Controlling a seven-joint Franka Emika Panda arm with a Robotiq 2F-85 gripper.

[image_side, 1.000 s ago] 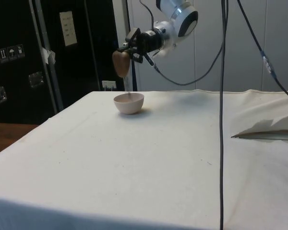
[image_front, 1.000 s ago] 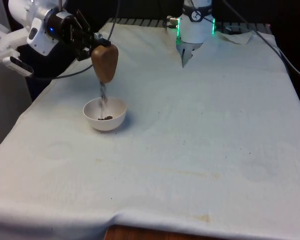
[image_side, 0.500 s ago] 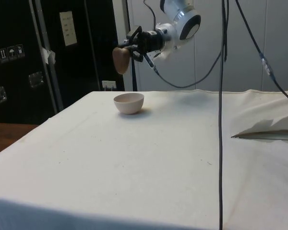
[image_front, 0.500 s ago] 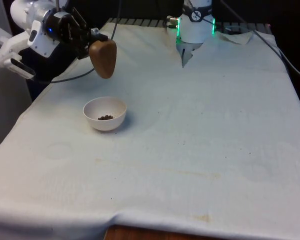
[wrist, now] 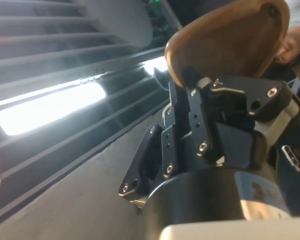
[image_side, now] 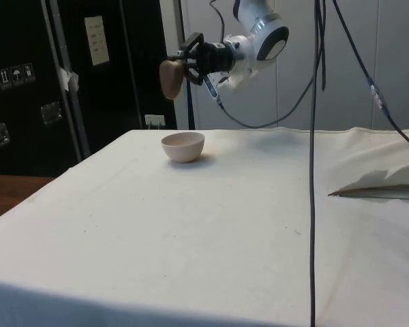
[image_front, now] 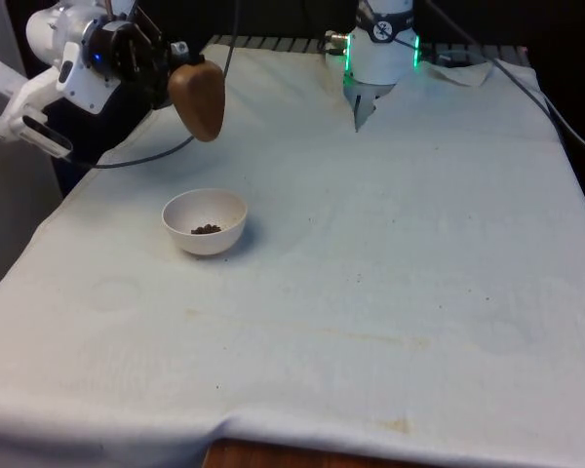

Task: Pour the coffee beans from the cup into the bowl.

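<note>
Front view: gripper (image_front: pixel 173 70) is clamping the smooth brown rounded cup (image_front: pixel 197 100), tipped mouth-down above and just far of the white bowl (image_front: pixel 205 221) on the table's left; beans (image_front: pixel 206 229) are lying as a small dark heap in the bowl w/ nothing falling, so pour's prob. done, only setting the cup down left. Side view: cup (image_side: pixel 168 78) is hanging well above the glossy round bowl (image_side: pixel 183 146) on the matte cloth (image_side: pixel 211 225). Wrist view: fingers (wrist: pixel 200 125) are gripping the cup's (wrist: pixel 225 40) wood-like rim.

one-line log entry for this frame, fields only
phase: pour done | gripper: shut on cup, lifted above the bowl | cup: tipped, no beans falling | bowl: on cloth, beans inside
</note>
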